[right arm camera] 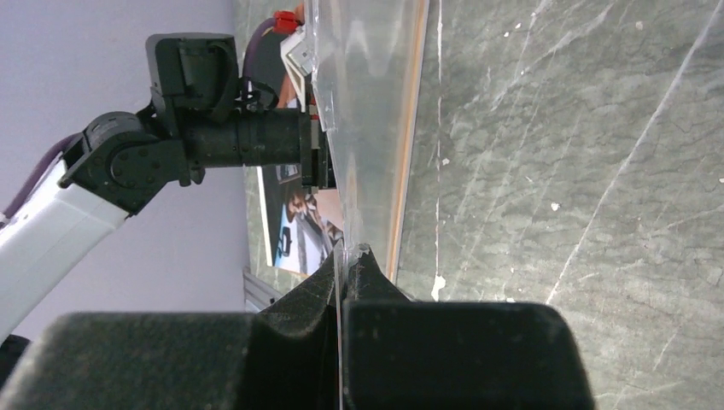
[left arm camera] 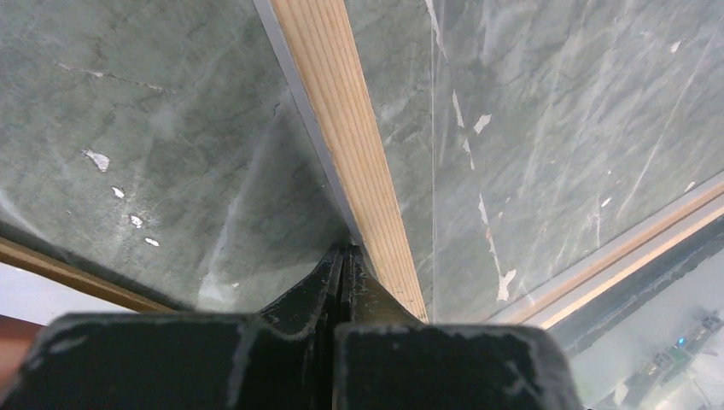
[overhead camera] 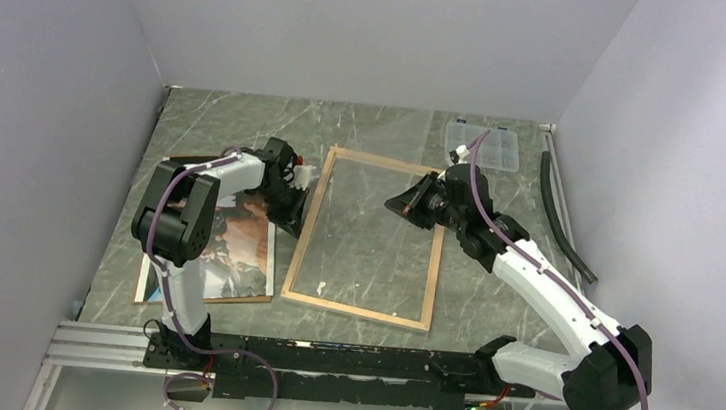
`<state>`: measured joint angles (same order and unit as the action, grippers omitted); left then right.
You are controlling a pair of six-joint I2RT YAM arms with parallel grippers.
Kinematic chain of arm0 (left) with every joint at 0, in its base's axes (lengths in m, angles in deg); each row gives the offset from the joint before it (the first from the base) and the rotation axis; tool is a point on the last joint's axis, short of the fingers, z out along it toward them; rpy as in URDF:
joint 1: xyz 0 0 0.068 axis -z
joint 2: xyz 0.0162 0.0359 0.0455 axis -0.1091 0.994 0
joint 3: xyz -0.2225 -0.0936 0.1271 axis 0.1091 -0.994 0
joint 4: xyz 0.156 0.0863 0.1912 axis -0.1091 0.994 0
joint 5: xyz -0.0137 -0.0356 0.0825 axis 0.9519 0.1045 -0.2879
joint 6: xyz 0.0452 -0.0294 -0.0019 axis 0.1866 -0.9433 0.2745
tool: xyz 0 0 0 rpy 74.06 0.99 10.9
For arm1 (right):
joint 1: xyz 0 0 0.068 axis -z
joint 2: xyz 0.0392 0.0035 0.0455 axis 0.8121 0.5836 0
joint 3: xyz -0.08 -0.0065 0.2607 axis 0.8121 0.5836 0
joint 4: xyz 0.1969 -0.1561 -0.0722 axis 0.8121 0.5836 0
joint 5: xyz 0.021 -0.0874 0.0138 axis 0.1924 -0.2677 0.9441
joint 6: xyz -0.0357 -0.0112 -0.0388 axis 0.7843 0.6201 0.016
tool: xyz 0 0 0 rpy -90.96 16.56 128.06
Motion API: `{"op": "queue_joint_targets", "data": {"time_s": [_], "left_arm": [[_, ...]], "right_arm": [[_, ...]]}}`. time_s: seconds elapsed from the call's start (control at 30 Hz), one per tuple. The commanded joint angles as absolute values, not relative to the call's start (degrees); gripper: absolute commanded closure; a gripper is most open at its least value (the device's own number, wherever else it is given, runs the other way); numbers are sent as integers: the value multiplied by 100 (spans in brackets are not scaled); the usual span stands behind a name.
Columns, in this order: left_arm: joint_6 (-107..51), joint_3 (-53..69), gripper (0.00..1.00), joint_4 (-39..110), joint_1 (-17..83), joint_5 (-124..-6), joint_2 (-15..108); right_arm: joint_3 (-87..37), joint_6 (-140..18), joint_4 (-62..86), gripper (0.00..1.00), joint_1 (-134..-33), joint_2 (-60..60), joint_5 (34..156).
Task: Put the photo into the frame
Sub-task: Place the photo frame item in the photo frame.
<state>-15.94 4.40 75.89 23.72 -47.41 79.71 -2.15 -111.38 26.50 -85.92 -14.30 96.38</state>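
The frame [overhead camera: 357, 310] lies flat mid-table, light wood back up; its left rail shows in the left wrist view [left arm camera: 359, 154]. My right gripper [overhead camera: 407, 207] [right arm camera: 350, 249] is shut on the edge of the clear pane [right arm camera: 367, 128], holding it tilted up over the frame's right side. My left gripper [overhead camera: 296, 209] [left arm camera: 346, 252] is shut, its tips at the frame's left rail with nothing visible between them. The photo [overhead camera: 240, 243] lies picture up at the left, partly under the left arm; it also shows in the right wrist view [right arm camera: 299, 231].
The brown backing panel [overhead camera: 204, 297] lies under the photo. A small clear compartment box [overhead camera: 483, 144] sits at the back right. A black hose [overhead camera: 564, 219] runs along the right wall. Grey walls close in three sides.
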Motion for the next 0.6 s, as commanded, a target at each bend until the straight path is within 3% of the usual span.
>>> {"op": "queue_joint_targets", "data": {"time_s": [0.0,0.57], "left_arm": [[-1595,335,97,7581,2402,-4678,7833],[-1604,363,97,7591,2401,-4749,7810]], "right_arm": [[-242,-11211,2214,100,-8604,-1656,9573],[-28,-11116,2187,100,-8609,-1568,9547]]}}
